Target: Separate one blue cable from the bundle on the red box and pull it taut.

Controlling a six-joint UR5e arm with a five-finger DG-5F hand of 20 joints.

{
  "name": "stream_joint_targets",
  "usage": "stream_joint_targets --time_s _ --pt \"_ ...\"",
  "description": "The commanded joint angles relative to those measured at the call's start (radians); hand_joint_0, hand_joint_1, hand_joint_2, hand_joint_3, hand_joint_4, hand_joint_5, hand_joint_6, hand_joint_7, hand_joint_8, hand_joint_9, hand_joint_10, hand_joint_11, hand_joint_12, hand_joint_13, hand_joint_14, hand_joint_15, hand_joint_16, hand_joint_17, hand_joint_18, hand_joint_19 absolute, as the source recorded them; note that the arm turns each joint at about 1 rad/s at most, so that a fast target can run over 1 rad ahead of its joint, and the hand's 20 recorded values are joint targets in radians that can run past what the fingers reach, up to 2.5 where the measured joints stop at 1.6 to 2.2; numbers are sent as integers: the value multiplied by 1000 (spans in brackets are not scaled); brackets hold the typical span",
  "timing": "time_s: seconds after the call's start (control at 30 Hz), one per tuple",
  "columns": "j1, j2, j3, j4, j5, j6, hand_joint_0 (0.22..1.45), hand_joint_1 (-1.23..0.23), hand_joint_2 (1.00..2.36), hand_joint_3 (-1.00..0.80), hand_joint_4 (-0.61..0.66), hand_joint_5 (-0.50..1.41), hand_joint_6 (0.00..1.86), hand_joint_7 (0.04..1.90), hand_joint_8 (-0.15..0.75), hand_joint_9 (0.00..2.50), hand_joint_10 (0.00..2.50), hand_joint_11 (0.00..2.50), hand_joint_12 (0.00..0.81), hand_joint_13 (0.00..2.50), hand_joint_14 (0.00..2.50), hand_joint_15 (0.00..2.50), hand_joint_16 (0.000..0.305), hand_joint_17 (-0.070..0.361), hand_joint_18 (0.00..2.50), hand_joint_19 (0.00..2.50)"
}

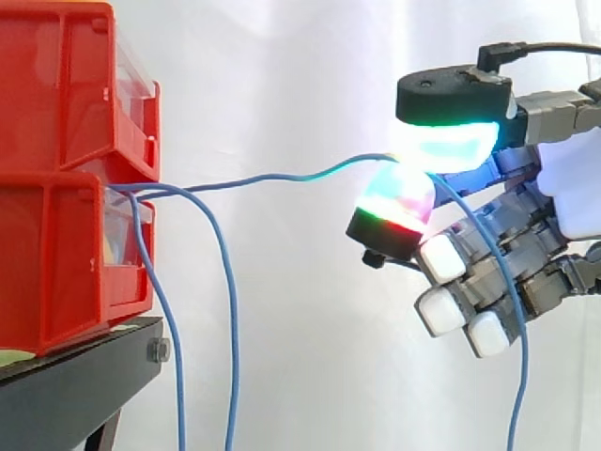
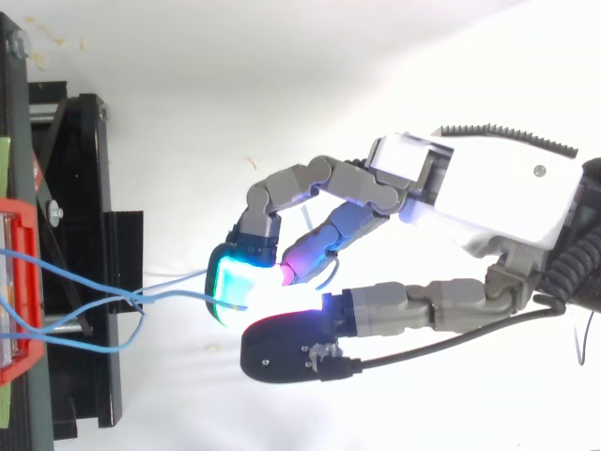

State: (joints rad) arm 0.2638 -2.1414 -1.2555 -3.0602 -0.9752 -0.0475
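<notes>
I have the hand closed on one blue cable. Two glowing pads pinch it between them. The top pad shines cyan and the one under it shines red and green. The rest of the fingers curl in below with white tips, and they hold nothing. I think a small pinch like this is best, because it grabs just one thin cable and leaves the others alone.

From the pinch, the blue cable runs across open air to the red box, which is well apart from the hand. It comes out at the front of that box, just under a second red box stacked on top. The line has a soft wave in it and rises a bit near the pads, so I judge it is close to tight but not all the way. A little more pull away from the box should make it straight.

The loose end of the cable drops down past the curled fingers and off the bottom of the side view.

The bundle sits at the mouth of the red box. Two other cables hang slack from it, down in front of the black stand. They are apart from the held cable, so the one I want looks free of them.
</notes>
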Motion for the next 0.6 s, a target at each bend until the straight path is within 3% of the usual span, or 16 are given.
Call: stream_joint_targets --time_s 0.0,0.57 --pt "0 0 -1 0 -5 14 622 -853 1029 37 61 -115 880 1184 350 1017 12 457 364 862 11 333 46 104 811 454" --pt "5 0 -1 24 -7 18 620 -858 1019 74 71 -96 879 1213 385 1090 11 438 385 894 10 321 52 117 877 430"
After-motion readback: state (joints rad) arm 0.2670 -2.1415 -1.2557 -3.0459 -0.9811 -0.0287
